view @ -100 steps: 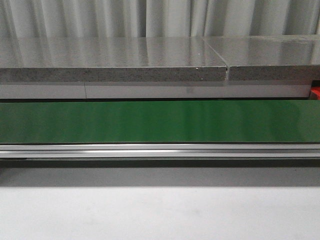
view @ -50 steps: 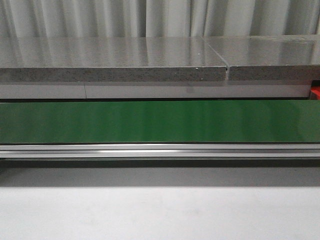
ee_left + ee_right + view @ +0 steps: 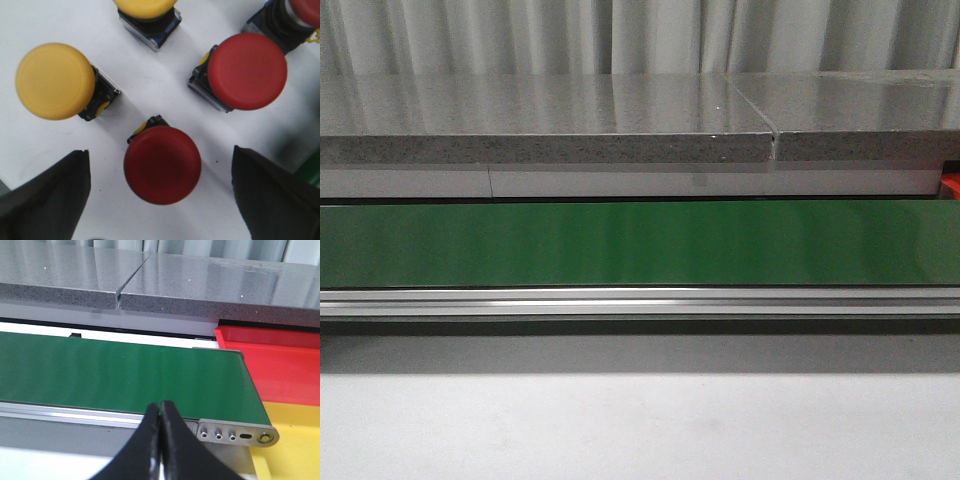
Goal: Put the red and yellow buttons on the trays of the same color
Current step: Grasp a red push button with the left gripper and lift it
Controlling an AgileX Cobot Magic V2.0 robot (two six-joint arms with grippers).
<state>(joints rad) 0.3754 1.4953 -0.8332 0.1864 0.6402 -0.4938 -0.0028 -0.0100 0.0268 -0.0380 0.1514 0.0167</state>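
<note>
**Left gripper spread over a red button; right gripper pinched shut by the belt**

In the left wrist view, the left gripper hangs with its dark fingers spread wide on either side of a round red mushroom-cap push button, not touching it. Beyond it on the white table surface stand a yellow mushroom-cap button, a second red button and, cut off at the edge, another yellow button.

The right gripper has its black fingers pressed together, holding nothing. Past it runs the green conveyor belt, with the yellow plastic tray beside its end, the red plastic tray behind that, then a grey speckled stone counter.
</note>
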